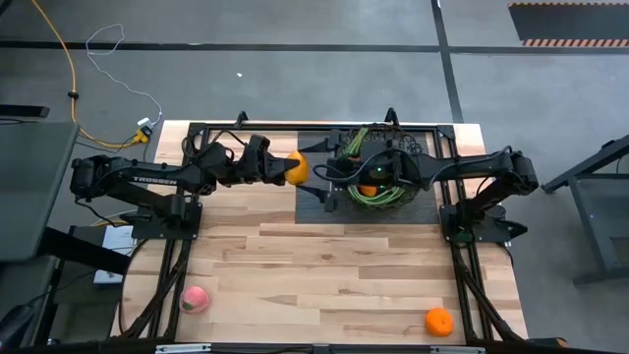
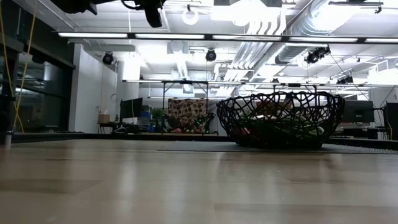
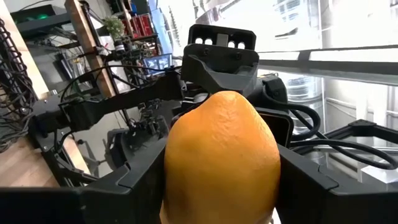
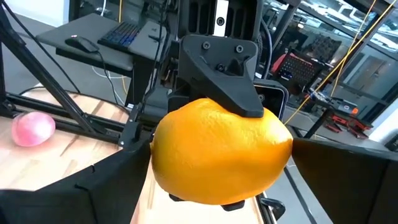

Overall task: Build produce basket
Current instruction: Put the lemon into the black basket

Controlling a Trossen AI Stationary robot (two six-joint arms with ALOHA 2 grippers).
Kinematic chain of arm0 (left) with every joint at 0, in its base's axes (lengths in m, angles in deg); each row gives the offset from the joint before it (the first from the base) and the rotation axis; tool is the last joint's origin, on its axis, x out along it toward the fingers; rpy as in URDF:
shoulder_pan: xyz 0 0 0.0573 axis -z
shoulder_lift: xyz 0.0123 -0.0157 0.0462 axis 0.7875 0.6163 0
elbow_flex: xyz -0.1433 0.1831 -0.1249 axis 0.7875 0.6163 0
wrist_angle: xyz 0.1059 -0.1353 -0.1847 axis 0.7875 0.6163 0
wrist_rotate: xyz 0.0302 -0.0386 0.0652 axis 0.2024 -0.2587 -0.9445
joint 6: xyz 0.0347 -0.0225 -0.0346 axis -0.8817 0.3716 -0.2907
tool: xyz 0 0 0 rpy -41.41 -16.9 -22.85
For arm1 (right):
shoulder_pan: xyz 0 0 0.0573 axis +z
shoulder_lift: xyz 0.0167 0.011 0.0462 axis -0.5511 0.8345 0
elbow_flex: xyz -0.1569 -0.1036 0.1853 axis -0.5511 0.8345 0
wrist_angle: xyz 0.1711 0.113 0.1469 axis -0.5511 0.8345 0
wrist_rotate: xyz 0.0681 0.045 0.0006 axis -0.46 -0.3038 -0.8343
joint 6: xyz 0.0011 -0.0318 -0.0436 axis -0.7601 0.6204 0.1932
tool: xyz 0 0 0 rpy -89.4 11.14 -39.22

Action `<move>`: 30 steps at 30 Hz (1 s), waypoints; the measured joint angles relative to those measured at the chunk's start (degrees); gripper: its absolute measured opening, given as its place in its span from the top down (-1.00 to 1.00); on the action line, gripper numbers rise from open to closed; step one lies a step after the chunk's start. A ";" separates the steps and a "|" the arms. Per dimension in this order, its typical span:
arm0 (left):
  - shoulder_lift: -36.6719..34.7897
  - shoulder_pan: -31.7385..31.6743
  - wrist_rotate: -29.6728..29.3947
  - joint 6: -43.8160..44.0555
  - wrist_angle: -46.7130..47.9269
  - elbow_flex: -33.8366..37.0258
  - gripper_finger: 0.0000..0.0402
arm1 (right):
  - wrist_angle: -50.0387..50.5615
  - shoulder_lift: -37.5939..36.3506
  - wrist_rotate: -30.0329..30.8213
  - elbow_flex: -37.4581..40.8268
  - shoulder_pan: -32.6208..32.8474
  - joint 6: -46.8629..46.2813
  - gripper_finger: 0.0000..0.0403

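The basket [image 2: 281, 119], a black open-weave wire bowl, sits on a dark mat [image 2: 348, 149] toward the far right of the pale wooden surface [image 2: 155, 186]. Through its mesh something green and something orange show, perhaps produce, though the wires blur them. Dark arm parts [image 2: 149, 9] hang in from the top edge at the upper left. Beyond lies a bright room with ceiling pipes and desks.

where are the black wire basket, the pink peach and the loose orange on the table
round black wire basket [image 2: 281, 119], low view, front of its woven wall
pink peach [image 1: 195, 299], high view, its middle
loose orange [image 1: 439, 321], high view, its middle
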 joint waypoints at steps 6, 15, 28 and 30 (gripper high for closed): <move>0.00 -0.06 -0.26 0.34 0.02 0.00 -0.11 | -1.38 1.53 0.25 -0.06 -0.96 -0.15 -0.83; 0.11 -0.06 -0.58 0.31 0.33 -0.02 -0.11 | -1.53 2.20 0.88 -0.07 -1.09 0.78 -0.83; 0.17 -0.06 0.98 0.86 0.02 -0.02 -0.11 | -2.70 2.89 -0.50 -0.09 -1.81 3.03 -0.83; 0.20 -0.06 2.35 1.43 0.24 -0.02 -0.11 | -2.56 3.10 -0.78 -0.09 -1.95 2.25 -0.83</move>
